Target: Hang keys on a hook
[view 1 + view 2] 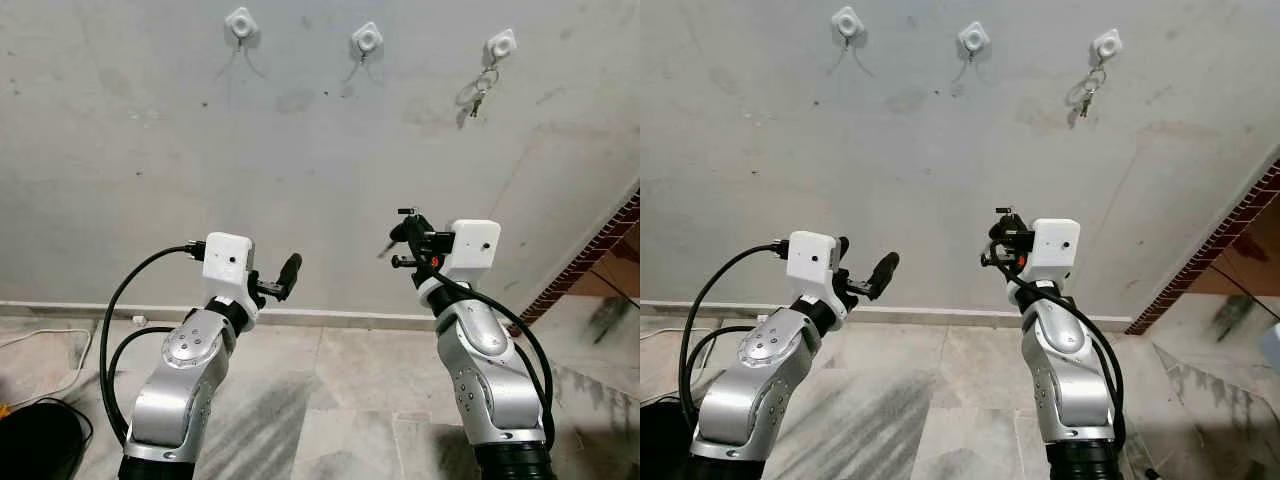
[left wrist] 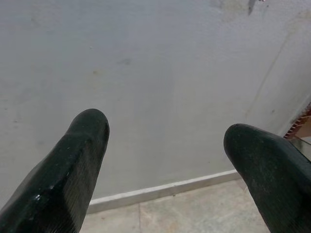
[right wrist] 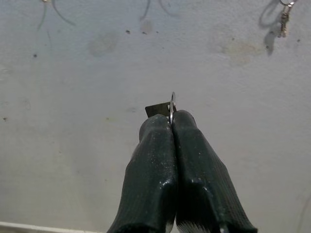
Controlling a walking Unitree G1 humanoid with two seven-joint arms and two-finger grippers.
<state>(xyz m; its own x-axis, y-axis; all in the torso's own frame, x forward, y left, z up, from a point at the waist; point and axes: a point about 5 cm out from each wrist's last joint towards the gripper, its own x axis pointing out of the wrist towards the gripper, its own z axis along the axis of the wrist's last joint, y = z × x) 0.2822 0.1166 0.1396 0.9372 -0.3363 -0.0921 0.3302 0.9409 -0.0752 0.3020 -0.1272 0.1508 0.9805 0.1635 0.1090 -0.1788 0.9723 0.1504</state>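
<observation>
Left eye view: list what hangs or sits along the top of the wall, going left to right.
Bare left hook → bare middle hook → right hook with a bunch of keys hanging from it.

Thin metal key ring (image 3: 172, 104) with dark tag, edge-on, pinched in right pincer (image 3: 171, 121), three white wall hooks (image 1: 367, 39) above

Wall (image 1: 320, 180) bare between grippers and hooks, open path up. Left hook (image 1: 240, 22), middle hook (image 1: 367, 38) look free; right hook (image 1: 500, 45) occupied by hung keys (image 1: 478, 92).
</observation>
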